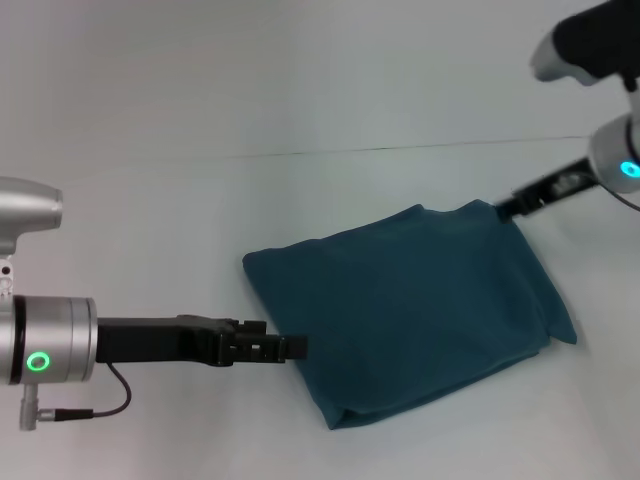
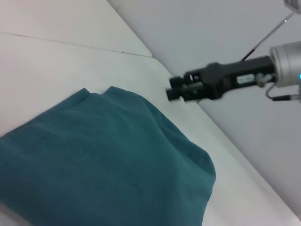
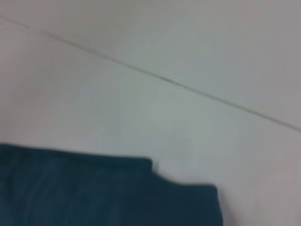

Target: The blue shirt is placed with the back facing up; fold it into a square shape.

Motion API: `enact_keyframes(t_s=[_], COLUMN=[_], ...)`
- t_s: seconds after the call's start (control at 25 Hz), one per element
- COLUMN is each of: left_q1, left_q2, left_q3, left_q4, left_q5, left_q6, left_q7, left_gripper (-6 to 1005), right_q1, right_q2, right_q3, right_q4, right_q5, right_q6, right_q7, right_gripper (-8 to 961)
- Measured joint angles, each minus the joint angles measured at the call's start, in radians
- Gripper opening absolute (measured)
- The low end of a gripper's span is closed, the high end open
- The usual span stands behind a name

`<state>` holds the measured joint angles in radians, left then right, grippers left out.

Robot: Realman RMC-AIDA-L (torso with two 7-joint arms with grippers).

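White table (image 1: 150, 200): folded shirt (image 1: 410, 310) mid-table. Left gripper (image 1: 290, 347) at its left edge, right gripper (image 1: 508, 207) at far right corner; jaw states unclear.

A plain white matte tabletop (image 1: 150, 230) fills the head view, smooth and bare-looking around its edges. A joint in it shows as a thin dark seam (image 1: 400, 148) running nearly level across the picture. Beyond that seam the flat pale grey-white tabletop continues, unmarked. The light is soft and even, with only faint shadows on the surface
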<state>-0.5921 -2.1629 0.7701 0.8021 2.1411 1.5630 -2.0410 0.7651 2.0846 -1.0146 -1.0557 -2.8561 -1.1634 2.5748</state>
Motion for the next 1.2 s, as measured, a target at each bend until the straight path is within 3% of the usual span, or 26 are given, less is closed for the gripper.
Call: enact_keyframes(t_s=[0.08,0.28,0.4,0.6,0.76,1.04,1.2], left_q1=[0.000,0.005,0.006,0.006,0.005,-0.001,-0.004], left_q2=[0.000,0.000,0.001,0.002,0.003,0.003,0.005], left_q3=[-0.001,-0.005,-0.006,-0.007,-0.008,-0.007,-0.005], left_q4=[0.000,0.000,0.004,0.007,0.007,0.008,0.008], left_q5=[0.006,0.013,0.024,0.032,0.032,0.033,0.033], left_q6=[0.000,0.000,0.000,0.000,0.001,0.000,0.000], left_q7=[0.003,0.017,0.024,0.026,0.028,0.028,0.030], left_gripper=[950,950,950,950,950,950,950], right_q1=[-0.020,-0.123,-0.195,-0.271,-0.298,-0.286,-0.277], right_q2=[0.002,-0.001,-0.009,-0.009,-0.005,-0.019,-0.026], right_q3=[0.019,0.036,0.088,0.223,0.308,0.408,0.434], right_q4=[-0.048,-0.163,-0.198,-0.181,-0.127,0.022,0.066], right_q5=[0.001,0.099,0.196,0.285,0.323,0.347,0.364], right_q6=[-0.089,-0.232,-0.290,-0.338,-0.341,-0.312,-0.303], right_q7=[-0.018,-0.032,-0.056,-0.131,-0.182,-0.248,-0.271], right_gripper=[343,596,831,940,936,930,791])
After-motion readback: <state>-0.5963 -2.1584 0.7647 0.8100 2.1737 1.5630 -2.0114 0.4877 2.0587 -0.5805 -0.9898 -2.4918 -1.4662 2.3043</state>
